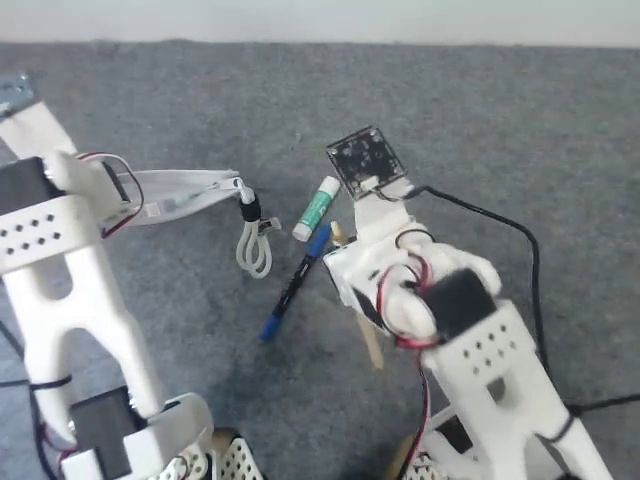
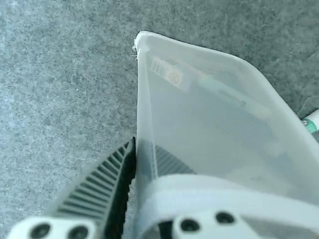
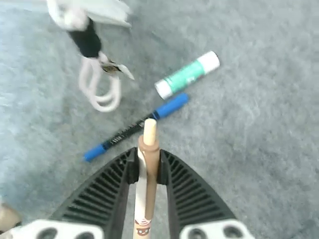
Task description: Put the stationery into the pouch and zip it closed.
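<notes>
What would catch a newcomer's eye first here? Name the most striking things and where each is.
The right gripper is shut on a tan pen over the grey table. Just beyond its tip lie a blue pen and a green-and-white glue stick, close together. The left gripper holds the translucent pouch by one end.

Lighting is bright, even and diffuse, from overhead: on the grey mat (image 1: 480, 130) only thin, soft-edged shadows form, hugging the glue stick (image 3: 187, 75) and blue pen (image 3: 134, 127) just ahead of the right gripper (image 3: 148, 157). The tan pencil (image 3: 149, 134) clamped in that gripper shows no glare. The translucent pouch (image 2: 209, 119) pinched in the left gripper (image 2: 144, 154) glows pale as light passes through, and the white cord (image 3: 103, 105) beyond the right gripper's tips is nearly washed out.
</notes>
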